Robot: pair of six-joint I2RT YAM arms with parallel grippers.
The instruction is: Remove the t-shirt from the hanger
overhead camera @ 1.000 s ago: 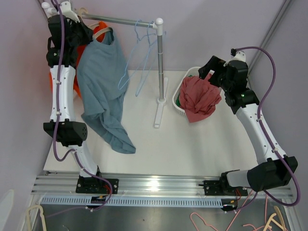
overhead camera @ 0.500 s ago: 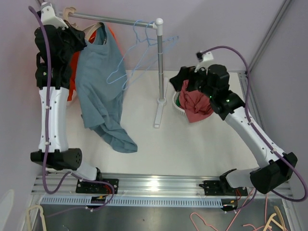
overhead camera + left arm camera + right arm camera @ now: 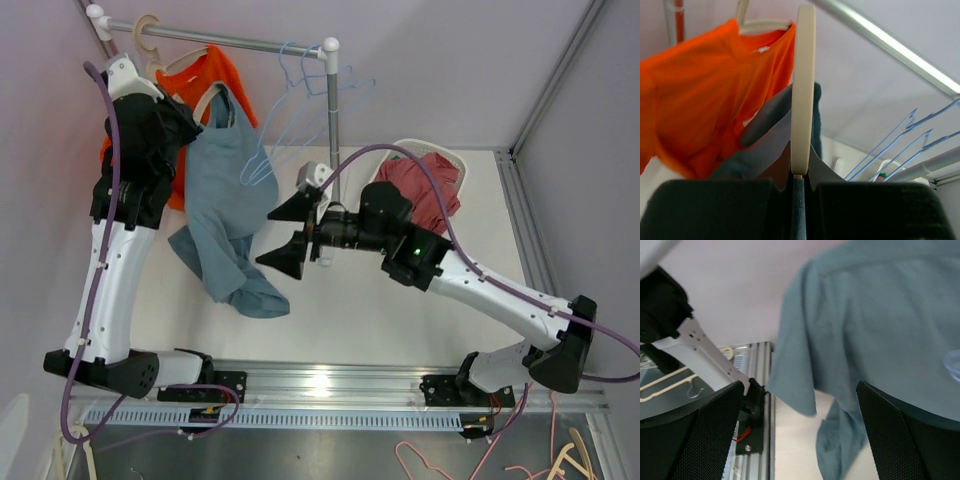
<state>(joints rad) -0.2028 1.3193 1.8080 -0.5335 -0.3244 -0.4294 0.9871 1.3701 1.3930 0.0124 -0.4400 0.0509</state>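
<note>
Up at 10 o'clock of the overhead view: left pincer, closed down hard on the lower edge of a cream curved plastic hanger, with a thin strip of cloth nipped in alongside. Draped over that hanger and trailing toward 8 o'clock: grey-blue soft fabric t-shirt, collar end up by the left pincer, lower end bunched on the white table. Hanger's hook on or off the silver metal rail: cannot tell.

Near table centre: right pincer, spread fully wide, gripping nothing, mouth facing 9 o'clock. T-shirt just beside it on the 9 o'clock side, close to the black mesh-faced fingers but apart from them. From the right wrist camera, grey-blue cloth across the gap ahead of both fingers.

Further back, at 11 o'clock: orange t-shirt on a second pale hanger. At 12 o'clock: pale blue wire hangers on the rail. At 2 o'clock: white plastic basket, red cloth heaped inside.
</note>
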